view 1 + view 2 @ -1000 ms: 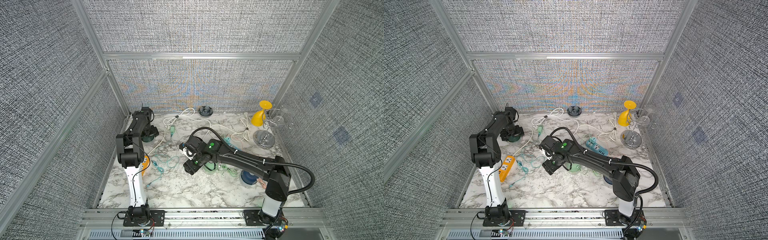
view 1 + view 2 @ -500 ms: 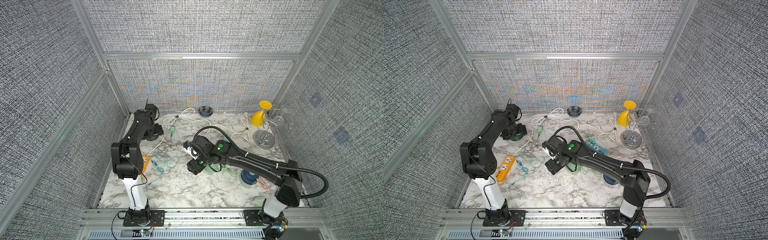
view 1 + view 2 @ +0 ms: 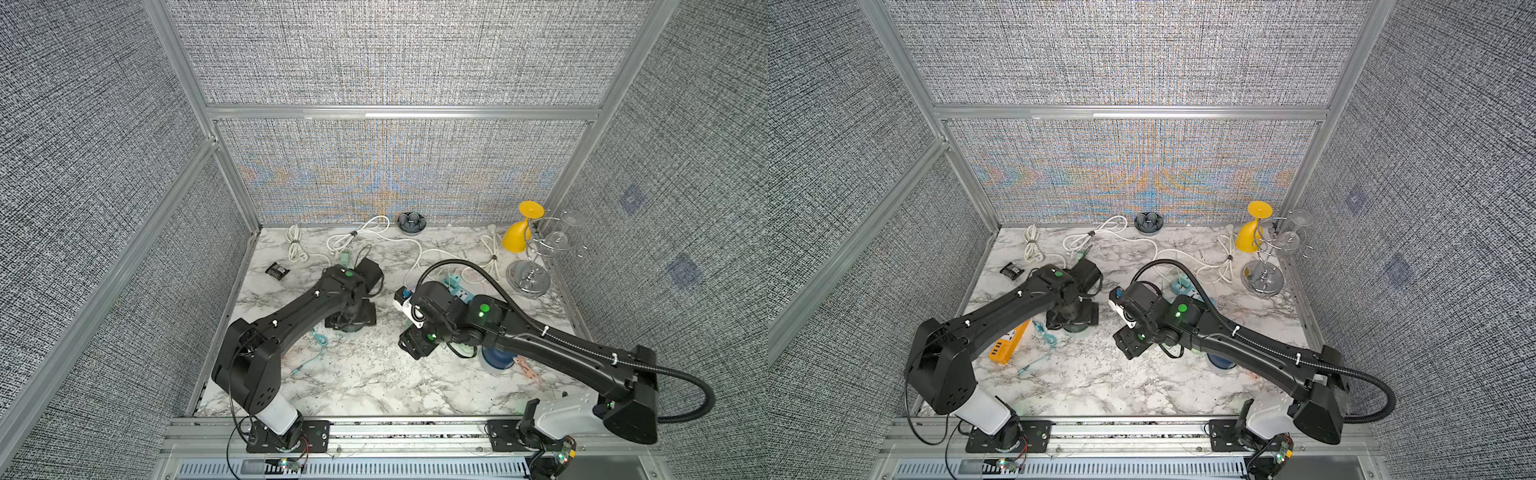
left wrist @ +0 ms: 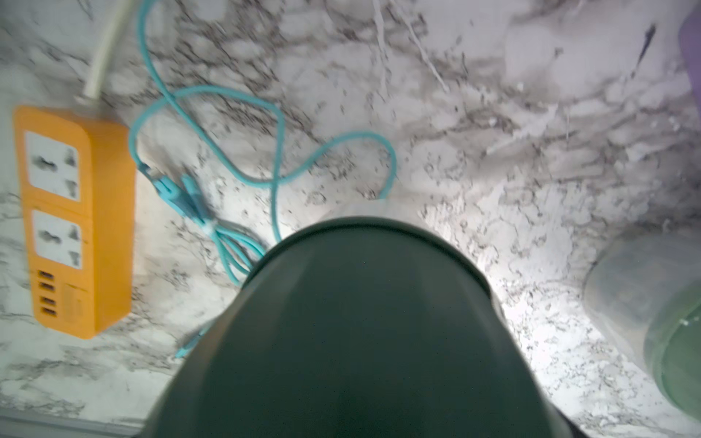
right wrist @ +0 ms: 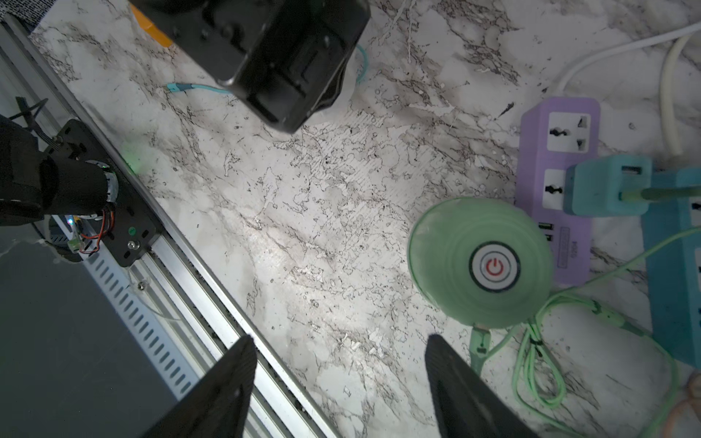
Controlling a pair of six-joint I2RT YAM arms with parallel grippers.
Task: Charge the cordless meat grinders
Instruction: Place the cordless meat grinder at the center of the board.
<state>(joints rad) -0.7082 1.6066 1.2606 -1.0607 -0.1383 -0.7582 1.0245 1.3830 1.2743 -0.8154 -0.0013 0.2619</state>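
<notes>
A dark green meat grinder (image 4: 356,333) fills the near part of the left wrist view. My left gripper (image 3: 351,320) is shut on it at mid-table; its fingers are hidden. The mint green grinder (image 5: 480,261) stands by the purple power strip (image 5: 557,182), its red power button up, and a mint cable (image 5: 531,341) meets its edge. My right gripper (image 5: 339,339) hangs open and empty just beside it. In both top views the right arm covers most of the mint one. The navy blue grinder (image 3: 496,359) stands behind that arm.
An orange power strip (image 4: 76,220) and a loose teal cable (image 4: 227,151) lie near the dark green grinder. A blue strip (image 5: 675,265) carries a teal adapter (image 5: 607,186). White cords (image 3: 353,239), a petal dish (image 3: 411,222) and a glass rack (image 3: 530,278) line the back.
My left arm swung from the back left corner to mid-table, bringing the dark green grinder with it. My right gripper stayed open and shifted slightly to the right.
</notes>
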